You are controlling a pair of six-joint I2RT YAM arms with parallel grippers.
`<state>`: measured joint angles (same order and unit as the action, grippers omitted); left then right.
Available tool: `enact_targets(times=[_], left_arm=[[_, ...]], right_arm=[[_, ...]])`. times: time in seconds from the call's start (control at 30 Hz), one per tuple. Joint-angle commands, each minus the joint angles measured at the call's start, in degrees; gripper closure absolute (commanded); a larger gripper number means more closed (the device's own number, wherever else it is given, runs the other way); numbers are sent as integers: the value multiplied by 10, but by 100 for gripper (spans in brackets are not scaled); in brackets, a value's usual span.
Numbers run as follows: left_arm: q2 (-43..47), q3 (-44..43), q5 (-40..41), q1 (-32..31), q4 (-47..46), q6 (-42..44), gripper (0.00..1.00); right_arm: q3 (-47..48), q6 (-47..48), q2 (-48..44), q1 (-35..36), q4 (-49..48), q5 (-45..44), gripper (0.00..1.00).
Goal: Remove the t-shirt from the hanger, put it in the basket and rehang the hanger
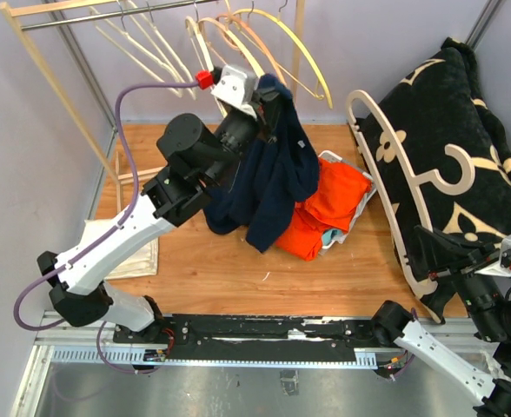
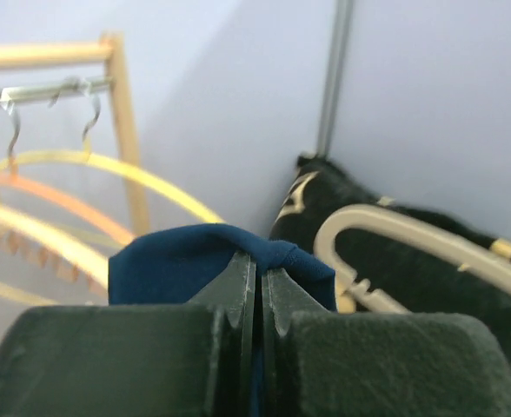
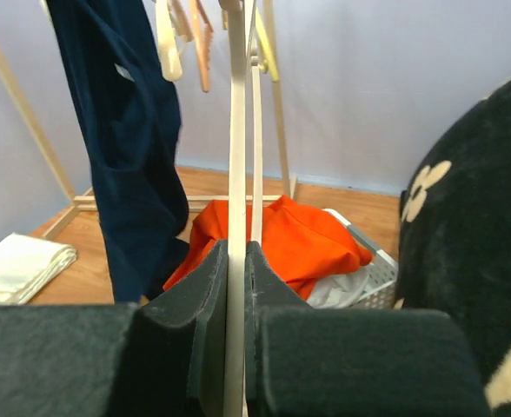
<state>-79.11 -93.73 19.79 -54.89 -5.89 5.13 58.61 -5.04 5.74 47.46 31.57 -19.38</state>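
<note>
The navy t-shirt [image 1: 273, 174] hangs in a bunch from my left gripper [image 1: 266, 90], raised just below the rack. In the left wrist view the jaws are pressed together on a fold of the navy t-shirt [image 2: 186, 261]. The cream wooden hanger [image 1: 401, 187] stands bare to the right, apart from the shirt. My right gripper [image 1: 428, 252] is shut on its lower arm. The right wrist view shows the hanger [image 3: 236, 130] clamped between the pads, with the t-shirt [image 3: 125, 130] dangling to its left.
A wooden rack [image 1: 108, 13] at the back carries several empty hangers. A white basket [image 1: 332, 158] holding an orange garment [image 1: 329, 204] sits under the shirt. A black patterned cushion [image 1: 464, 156] fills the right side. A folded cream cloth [image 1: 138, 256] lies at the left.
</note>
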Motion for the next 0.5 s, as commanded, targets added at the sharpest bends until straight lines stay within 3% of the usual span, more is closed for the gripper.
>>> enact_targets(times=[0.0,0.23,0.47], left_arm=[[-43,-113,-135,1,-20,-4,100],[-120,-243,-209,1,-51,-13,100],[-177,-357,-219,1,-84,-1,99]], right_arm=[[1,5,5,12,-22,-72,99],[-6,9,8,12,-27,-90,99],[-11,11,9,12,-34,-105,99]])
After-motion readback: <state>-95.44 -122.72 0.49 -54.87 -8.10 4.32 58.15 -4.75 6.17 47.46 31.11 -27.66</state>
